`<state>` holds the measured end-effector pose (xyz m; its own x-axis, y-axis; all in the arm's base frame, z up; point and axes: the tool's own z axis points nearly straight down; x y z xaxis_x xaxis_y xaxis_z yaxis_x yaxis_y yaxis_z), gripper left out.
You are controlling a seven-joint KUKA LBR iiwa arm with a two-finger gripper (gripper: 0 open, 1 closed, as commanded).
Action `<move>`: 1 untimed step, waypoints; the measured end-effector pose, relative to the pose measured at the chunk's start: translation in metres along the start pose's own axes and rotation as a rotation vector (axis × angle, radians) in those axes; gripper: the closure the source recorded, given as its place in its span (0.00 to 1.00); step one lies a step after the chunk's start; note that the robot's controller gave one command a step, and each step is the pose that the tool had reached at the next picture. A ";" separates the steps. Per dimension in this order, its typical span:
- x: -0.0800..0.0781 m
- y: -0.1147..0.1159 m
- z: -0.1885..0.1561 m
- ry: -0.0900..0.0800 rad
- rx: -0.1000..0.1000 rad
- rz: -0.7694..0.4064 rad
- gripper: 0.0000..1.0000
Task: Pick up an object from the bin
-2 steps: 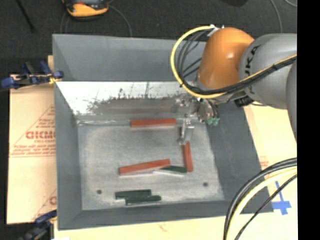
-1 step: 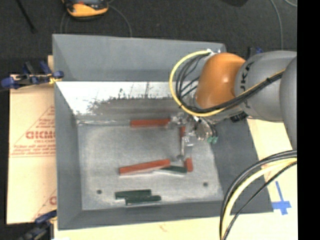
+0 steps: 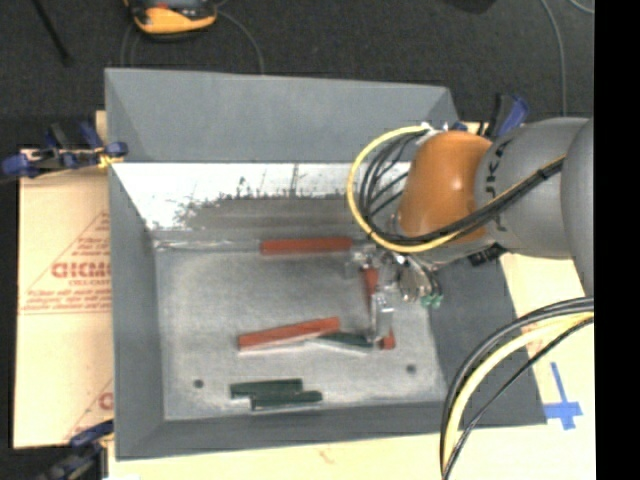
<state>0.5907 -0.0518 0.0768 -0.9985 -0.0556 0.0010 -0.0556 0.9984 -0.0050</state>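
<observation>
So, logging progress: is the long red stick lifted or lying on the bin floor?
Lying flat: the red stick rests on the bin floor, left of the gripper.

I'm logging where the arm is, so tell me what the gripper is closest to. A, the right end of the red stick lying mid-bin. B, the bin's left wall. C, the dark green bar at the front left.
A: the gripper is down at the right end of the red stick, while the green bar and the left wall of the bin lie well away from it.
</observation>
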 end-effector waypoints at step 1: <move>0.041 0.018 0.002 -0.008 -0.009 -0.093 0.00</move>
<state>0.5493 -0.0363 0.0748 -0.9889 -0.1484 -0.0072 -0.1484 0.9889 0.0037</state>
